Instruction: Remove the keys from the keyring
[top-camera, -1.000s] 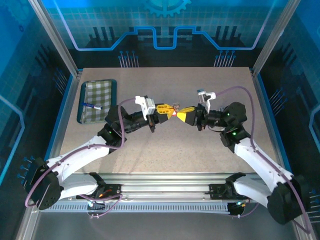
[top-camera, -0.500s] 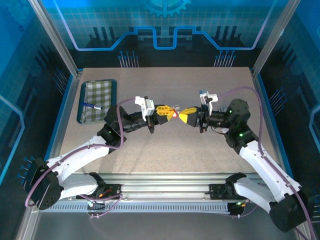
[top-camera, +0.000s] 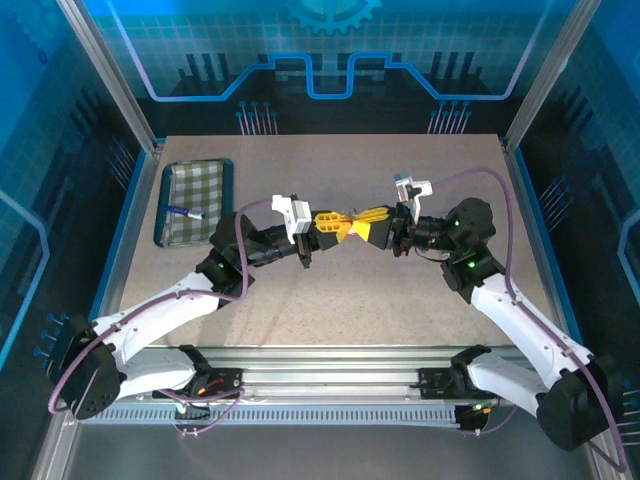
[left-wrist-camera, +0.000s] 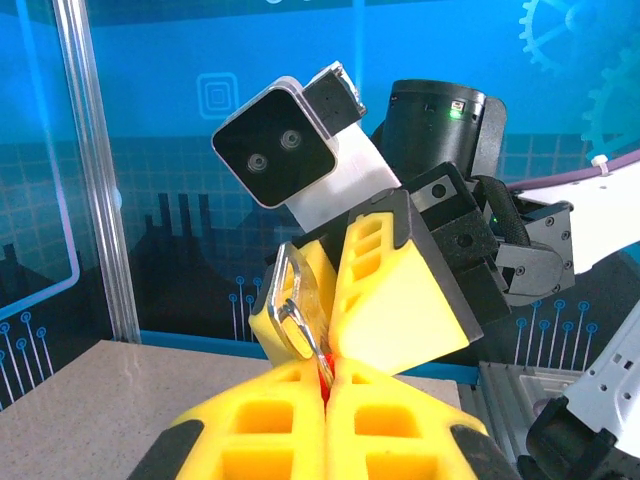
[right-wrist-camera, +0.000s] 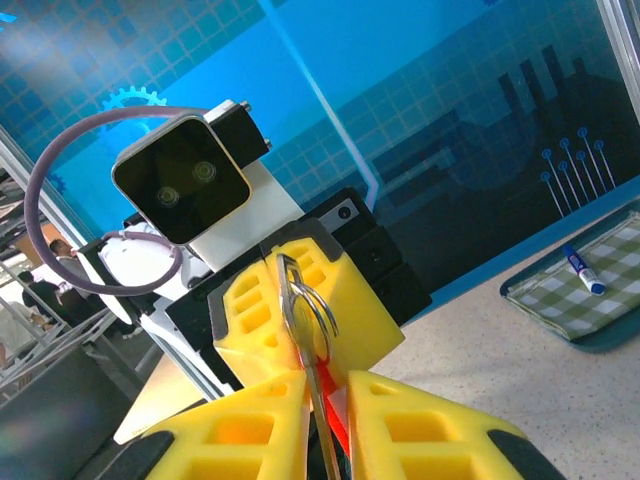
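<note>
Keyring (right-wrist-camera: 337, 425) with keys (right-wrist-camera: 300, 305) between left tool (top-camera: 346, 222) and right tool (top-camera: 356, 217)

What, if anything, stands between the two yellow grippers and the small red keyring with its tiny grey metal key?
Nothing visible does. The left gripper is shut on the small red keyring, and the right gripper meets it tip to tip in mid-air, with the tiny grey metal key between its fingertips.
</note>
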